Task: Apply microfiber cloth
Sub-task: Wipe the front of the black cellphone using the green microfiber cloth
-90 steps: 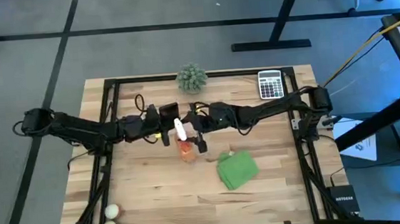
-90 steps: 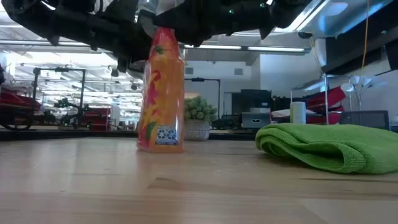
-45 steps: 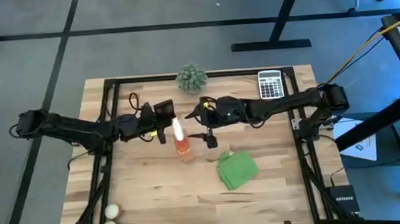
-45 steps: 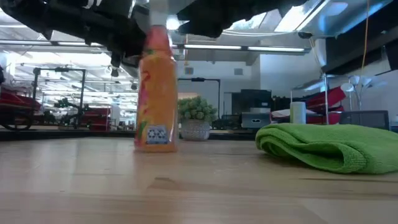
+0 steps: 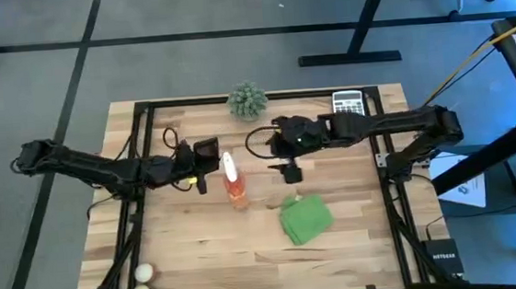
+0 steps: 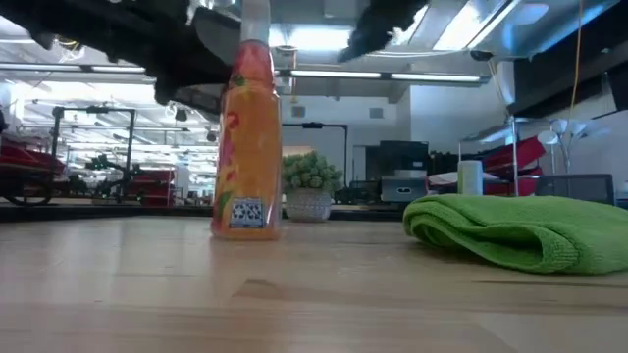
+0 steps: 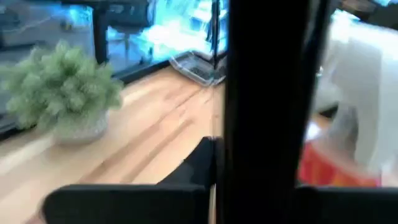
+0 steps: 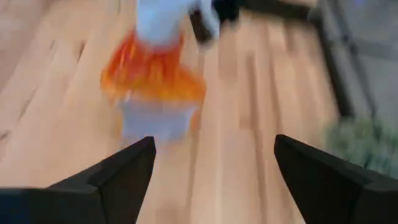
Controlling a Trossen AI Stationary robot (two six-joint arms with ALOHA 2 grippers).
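Note:
The green microfiber cloth [image 5: 305, 219] lies bunched on the wooden table, right of centre and toward the near edge; in the low view the cloth [image 6: 520, 230] is a low folded heap. An orange spray bottle [image 5: 236, 190] with a white head stands upright on its base left of the cloth. My right gripper [image 5: 290, 171] hovers open just right of the bottle and beyond the cloth's far edge, with nothing between its fingers [image 8: 214, 146]. My left gripper [image 5: 206, 160] hangs just left of the bottle, apart from it.
A fuzzy grey-green plant ball in a pot [image 5: 247, 99] stands at the far edge, centre. A calculator [image 5: 347, 103] lies at the far right corner. Two pale balls [image 5: 142, 283] sit at the near left corner. Bare wood lies in front of the bottle and cloth.
Both grippers have drawn away from the spray bottle: my left toward the table's left edge, my right toward the right edge. The bottle, slightly tilted a second ago, shifted a little to the left and now stands upright on its own. The cloth has not moved.

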